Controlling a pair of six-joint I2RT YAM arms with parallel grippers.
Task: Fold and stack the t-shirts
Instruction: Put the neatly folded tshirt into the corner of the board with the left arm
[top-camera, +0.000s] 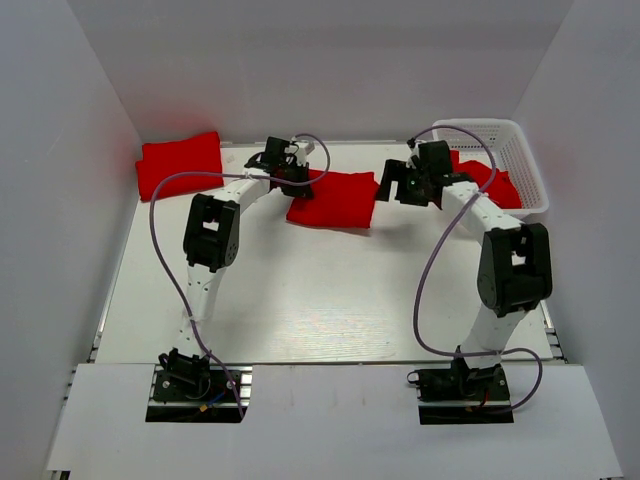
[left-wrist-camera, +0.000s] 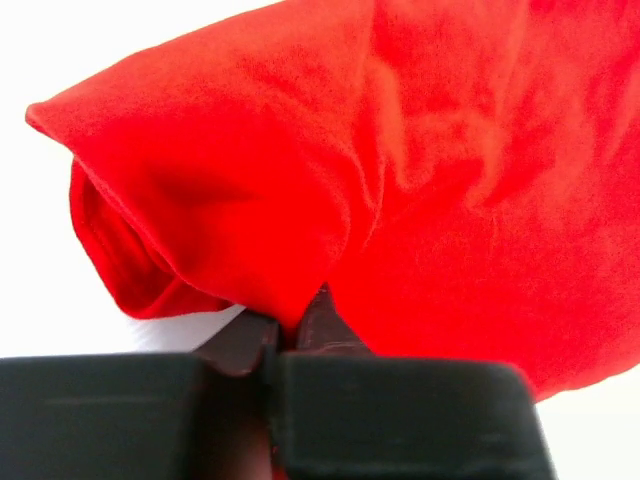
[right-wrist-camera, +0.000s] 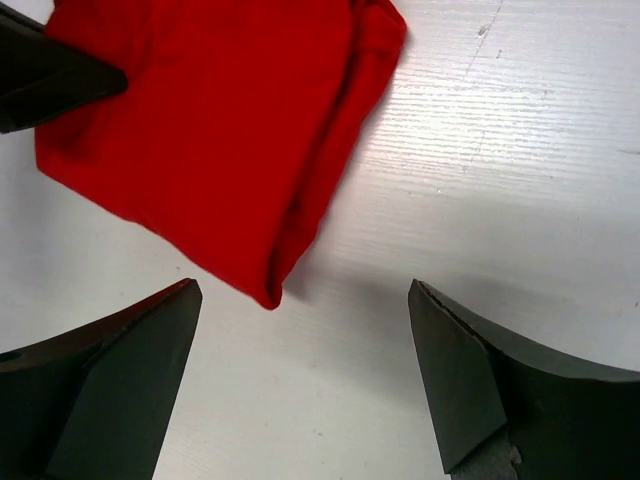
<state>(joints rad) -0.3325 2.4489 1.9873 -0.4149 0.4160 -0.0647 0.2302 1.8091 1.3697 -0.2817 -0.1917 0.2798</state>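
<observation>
A folded red t-shirt (top-camera: 335, 198) lies at the back middle of the table. My left gripper (top-camera: 290, 178) is at its left edge. In the left wrist view the gripper (left-wrist-camera: 298, 322) is shut, with a fold of the red t-shirt (left-wrist-camera: 420, 170) pinched between its jaws. My right gripper (top-camera: 395, 185) hovers just off the shirt's right edge. It stands open (right-wrist-camera: 300, 300) over bare table, and the t-shirt's corner (right-wrist-camera: 220, 150) lies ahead of its left finger without touching it. Another folded red t-shirt (top-camera: 180, 163) rests at the back left.
A white lattice basket (top-camera: 525, 150) stands at the back right with red cloth (top-camera: 492, 180) inside it. White walls close in the table on three sides. A dark fingertip of the left gripper (right-wrist-camera: 50, 80) shows at the top left of the right wrist view.
</observation>
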